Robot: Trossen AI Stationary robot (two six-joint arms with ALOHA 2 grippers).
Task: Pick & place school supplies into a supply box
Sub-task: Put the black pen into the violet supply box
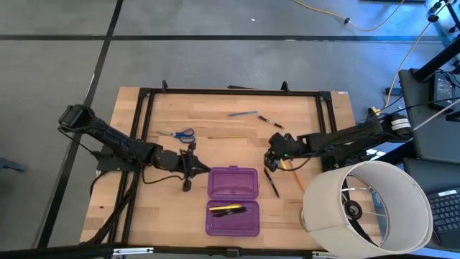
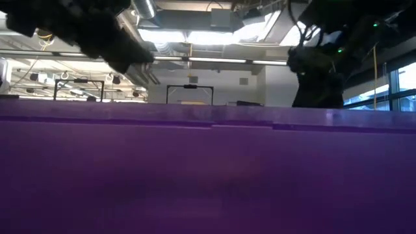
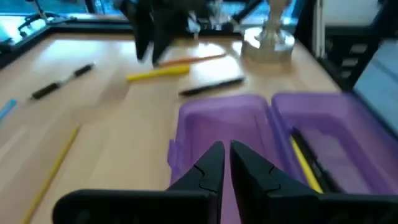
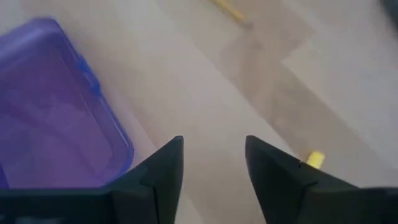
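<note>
Wooden table (image 1: 158, 108) carries the open purple supply box (image 1: 233, 201) near its front edge, pens and a pencil lying in its front half. Just left of the box hovers the left claw (image 1: 192, 167), pressed together and empty. Right of it, the right claw (image 1: 271, 160) hangs spread above a black pen (image 1: 273, 183).

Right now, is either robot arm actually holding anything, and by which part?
Nothing is held. The left gripper is shut and empty beside the purple box; the right gripper is open over the table.

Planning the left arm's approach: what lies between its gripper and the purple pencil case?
Only bare wooden table between left gripper and purple translucent plastic pencil case, per the high view.
</note>
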